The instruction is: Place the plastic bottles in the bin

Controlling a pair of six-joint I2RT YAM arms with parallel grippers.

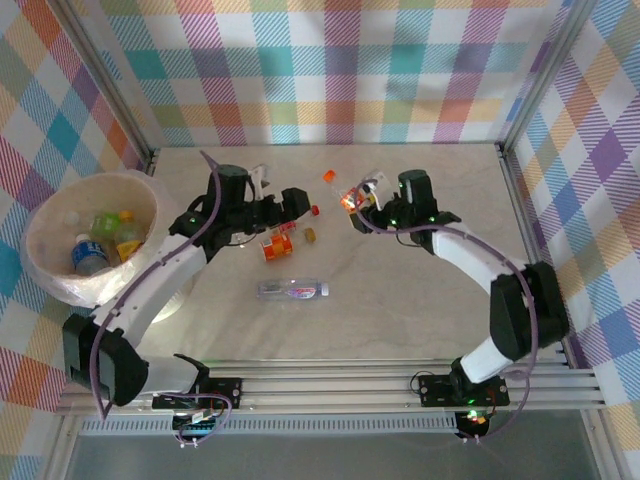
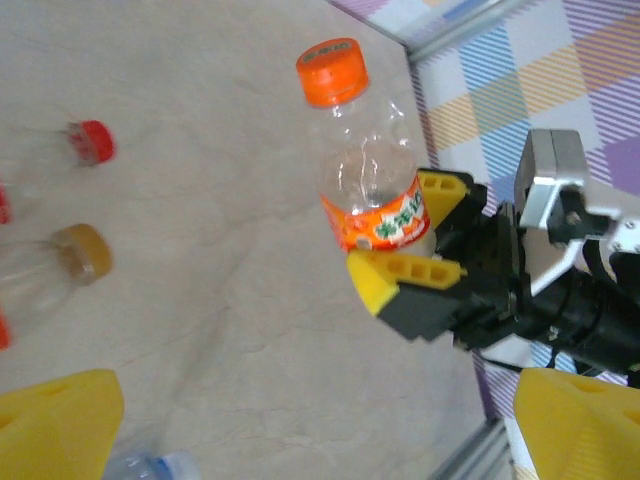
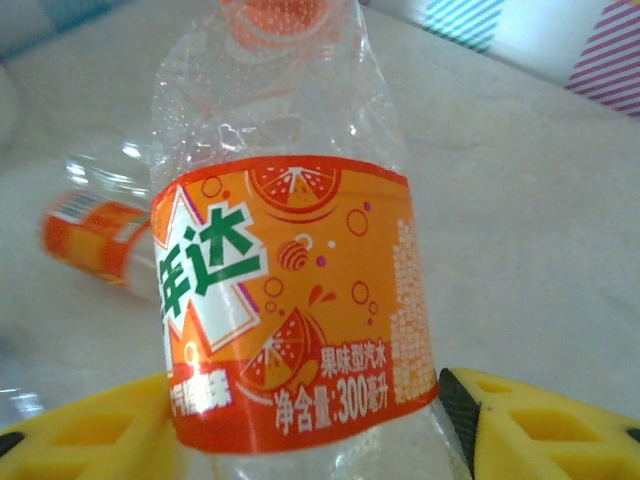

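At the left edge of the pale table [image 1: 420, 320] stands the bin [image 1: 45, 215], white, bag-lined and the largest item before you. It holds at least three bottles: a blue-labelled bottle [image 1: 88, 256], a green bottle [image 1: 107, 221] and a yellow-labelled bottle [image 1: 127, 240].

Both arms reach toward mid-table, well apart from the bin. Your left gripper [image 1: 292, 204] hovers over the loose bottles with its yellow pads [image 2: 60, 425] spread wide, holding nothing. Your right gripper [image 1: 362, 203] faces it. Its fingers [image 3: 545, 420] pinch the orange-labelled bottle [image 3: 290, 300] from both sides at the lower edge of the label. This bottle is clear and tilted, and its orange cap [image 2: 332, 72] points away from the gripper. It is clear of the table.

Loose on the table lie further bottles. A clear blue-capped bottle [image 1: 292, 290] lies on its side nearest the arm bases. A lying orange bottle [image 1: 272, 247] rests just beside the left gripper. Close to it you see a red cap [image 2: 90, 140] and a brown cap [image 2: 80, 250], each on a clear neck; their bodies are cut off at the wrist view's edge.
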